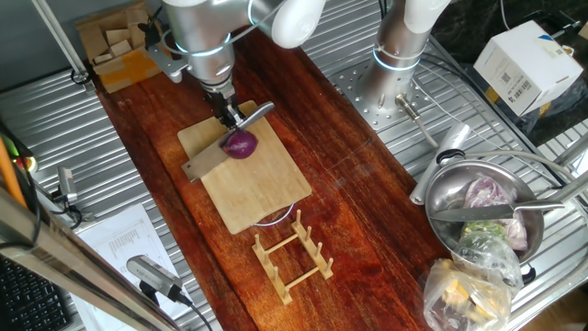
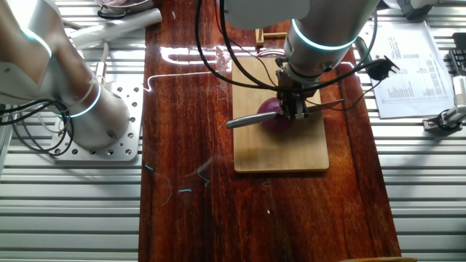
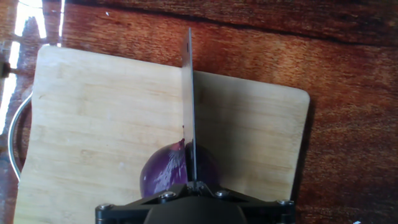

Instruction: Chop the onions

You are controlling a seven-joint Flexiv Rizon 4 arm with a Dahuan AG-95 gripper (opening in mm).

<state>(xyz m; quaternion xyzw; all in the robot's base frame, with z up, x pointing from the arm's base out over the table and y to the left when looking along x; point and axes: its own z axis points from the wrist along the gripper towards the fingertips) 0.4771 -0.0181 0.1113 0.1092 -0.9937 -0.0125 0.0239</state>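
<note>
One small red onion (image 1: 241, 144) lies on the bamboo board (image 1: 253, 193), toward its far end. My gripper (image 1: 226, 116) is straight above it, shut on the handle of a cleaver-like knife (image 1: 204, 164). The blade lies across the top of the onion (image 2: 270, 113), and the handle (image 2: 332, 104) sticks out to the left in the other fixed view. In the hand view the blade (image 3: 190, 99) shows edge-on. It meets the onion (image 3: 163, 175) a little right of its middle, just ahead of my gripper (image 3: 194, 188). The onion looks whole.
A wooden slat rack (image 1: 292, 256) stands at the board's near end, just past a wire ring (image 3: 13, 140). At the right sit a steel bowl (image 1: 439, 198) of vegetables and a plastic bag (image 1: 469, 290). A second arm's base (image 1: 395, 55) and a box of wooden blocks (image 1: 115, 46) are at the back.
</note>
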